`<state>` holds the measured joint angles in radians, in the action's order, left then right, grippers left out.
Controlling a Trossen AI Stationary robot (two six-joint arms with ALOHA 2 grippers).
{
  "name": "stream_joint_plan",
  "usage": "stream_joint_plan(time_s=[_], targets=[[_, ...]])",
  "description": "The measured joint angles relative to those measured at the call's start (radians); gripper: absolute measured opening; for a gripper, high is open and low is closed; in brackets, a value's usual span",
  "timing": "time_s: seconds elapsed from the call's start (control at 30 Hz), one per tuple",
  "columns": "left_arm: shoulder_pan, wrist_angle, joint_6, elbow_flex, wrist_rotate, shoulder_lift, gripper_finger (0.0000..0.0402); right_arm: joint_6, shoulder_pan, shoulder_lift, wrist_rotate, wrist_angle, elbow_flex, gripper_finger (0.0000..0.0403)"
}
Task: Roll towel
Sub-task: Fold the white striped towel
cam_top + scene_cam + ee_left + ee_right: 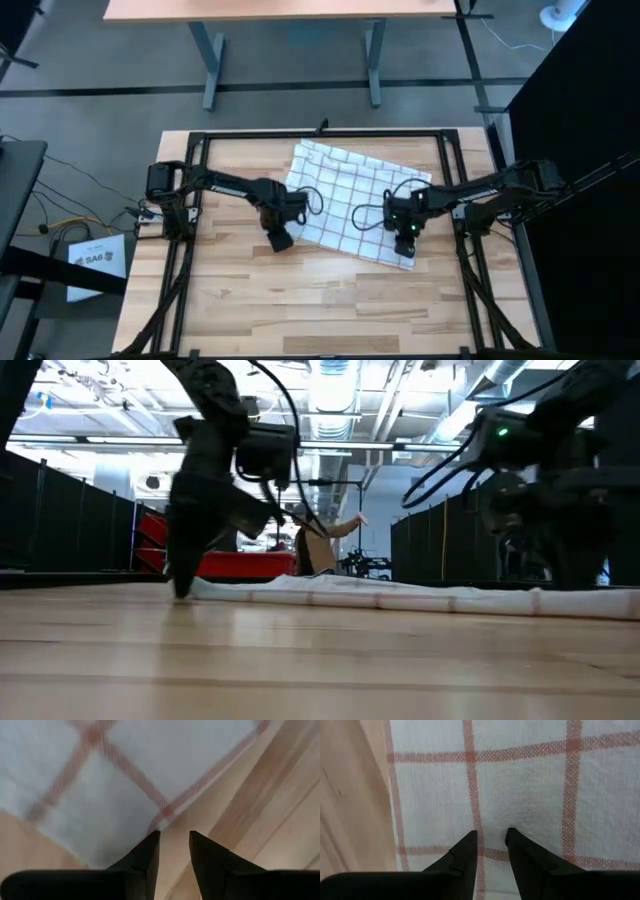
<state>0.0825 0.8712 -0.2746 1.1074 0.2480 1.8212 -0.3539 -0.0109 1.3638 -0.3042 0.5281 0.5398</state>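
The white towel point(350, 205) with its thin reddish grid lies spread flat and askew on the wooden table, seen edge-on as a low strip in the low view point(400, 595). My left gripper point(281, 243) points down at the towel's near left corner point(125, 780), open by a narrow gap. One fingertip stands at the hem and the other over bare wood. My right gripper point(407, 245) stands over the towel's near right corner point(520, 785), also open by a narrow gap, with nothing between its fingers. My left gripper point(180, 585) reaches down to the table at the towel's left end, its fingers point(152, 840) coming from above at the hem. I cannot tell whether they touch the cloth. My right gripper point(491, 834) points down over flat cloth; I cannot tell whether its fingertips touch it.
A black metal frame point(320, 133) runs around the table's edges, with both arms mounted at its sides. Bare wood point(320, 300) stretches from the towel to the near edge. Another table point(290, 10) stands beyond the far edge.
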Motion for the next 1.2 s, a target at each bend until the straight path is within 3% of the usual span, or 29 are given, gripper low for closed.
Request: stream_joint_plan(time_s=[0.17, 0.3, 0.4, 0.53, 0.6, 0.83, 1.2], targets=[[-0.075, -0.019, 0.016, -0.054, -0.006, -0.028, 0.0093, -0.095, -0.139, -0.058, 0.008, 0.014, -0.012, 0.0098], [-0.054, 0.014, 0.051, 0.038, -0.037, -0.111, 0.0093, -0.190, -0.198, -0.122, 0.043, 0.007, 0.010, 0.0098], [-0.011, -0.009, 0.088, 0.097, -0.096, -0.158, 0.0093, -0.234, -0.182, -0.181, 0.137, 0.018, 0.036, 0.0098], [0.079, -0.115, 0.141, 0.118, -0.108, -0.128, 0.0093, -0.267, -0.054, -0.240, 0.357, 0.118, 0.044, 0.0098], [0.123, -0.123, 0.135, 0.116, -0.095, -0.076, 0.0093, -0.253, 0.047, -0.249, 0.402, 0.180, 0.044, 0.0098], [0.153, -0.161, 0.118, 0.097, -0.091, 0.074, 0.0093, -0.050, 0.378, -0.190, 0.363, 0.174, 0.042, 0.0098], [0.025, -0.177, -0.124, 0.021, -0.107, 0.037, 0.0093, 0.064, 0.531, 0.018, 0.253, 0.113, 0.026, 0.0098]])
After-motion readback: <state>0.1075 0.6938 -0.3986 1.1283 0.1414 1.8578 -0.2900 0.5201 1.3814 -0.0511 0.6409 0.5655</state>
